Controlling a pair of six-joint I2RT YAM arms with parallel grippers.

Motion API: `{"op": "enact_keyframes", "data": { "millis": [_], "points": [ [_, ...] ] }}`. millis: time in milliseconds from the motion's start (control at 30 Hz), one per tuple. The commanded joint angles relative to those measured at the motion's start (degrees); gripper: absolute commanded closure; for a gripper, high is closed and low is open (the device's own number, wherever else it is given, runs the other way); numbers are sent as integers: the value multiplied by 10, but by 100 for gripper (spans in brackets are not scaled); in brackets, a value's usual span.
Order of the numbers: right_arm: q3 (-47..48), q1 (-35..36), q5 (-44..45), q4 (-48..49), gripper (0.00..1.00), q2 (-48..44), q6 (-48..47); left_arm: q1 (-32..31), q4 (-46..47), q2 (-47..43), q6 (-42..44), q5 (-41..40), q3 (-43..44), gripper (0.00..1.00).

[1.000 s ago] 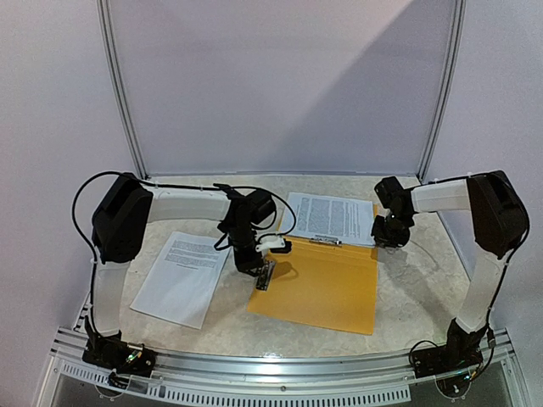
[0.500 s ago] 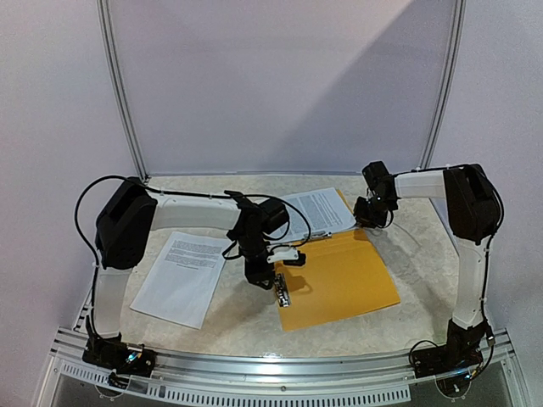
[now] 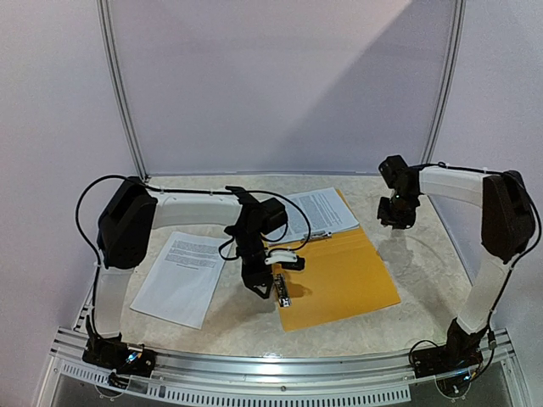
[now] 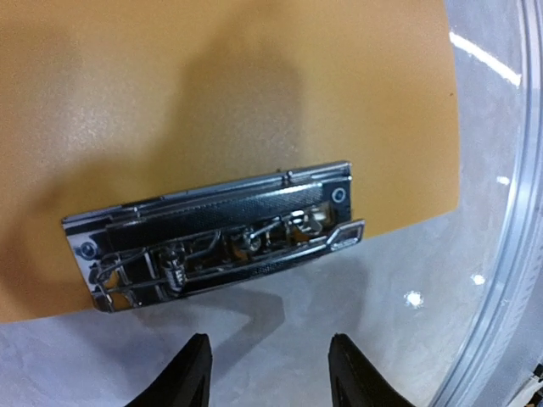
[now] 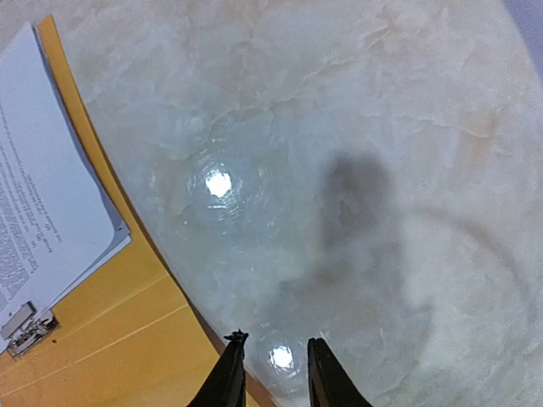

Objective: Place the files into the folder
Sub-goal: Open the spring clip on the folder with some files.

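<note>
The orange-yellow folder (image 3: 344,275) lies flat in the middle of the table, turned at an angle. Its metal clip (image 4: 216,237) sits at the folder's left edge, just ahead of my left gripper (image 4: 271,377), which stands open with only bare table between its fingers. In the top view that gripper (image 3: 265,287) hovers next to the clip (image 3: 284,292). A stack of printed files (image 3: 318,212) rests on the folder's far end, seen too as files (image 5: 42,186) on the folder (image 5: 93,339). One more file sheet (image 3: 182,275) lies alone at the left. My right gripper (image 5: 273,373) is slightly open, empty, just off the folder's right edge.
The marbled table (image 3: 424,280) has a straight metal rail along its front edge near the folder. A small silver clip (image 5: 25,326) sits at the middle of the stacked files' near edge. A grey back wall (image 3: 280,85) closes the far side.
The folder swung round with its clip edge toward the left gripper. The right gripper then pulled back to the right, off the folder, and its jaws parted a little. The left arm barely moved.
</note>
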Motion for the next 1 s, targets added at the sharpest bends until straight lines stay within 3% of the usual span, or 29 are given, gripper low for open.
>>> {"op": "enact_keyframes", "data": {
  "millis": [0, 367, 633, 967],
  "points": [
    [-30, 29, 25, -39, 73, -94, 10, 39, -45, -37, 2, 46, 20, 50],
    [-101, 190, -48, 38, 68, -180, 121, 182, 60, -57, -139, 20, 41, 53],
    [-173, 342, -132, 223, 66, -152, 303, 142, 143, -63, -181, 44, -7, 53],
    [-184, 405, -201, 336, 82, -42, 401, 95, 201, -21, -189, 13, -18, 53]
  ]
}}
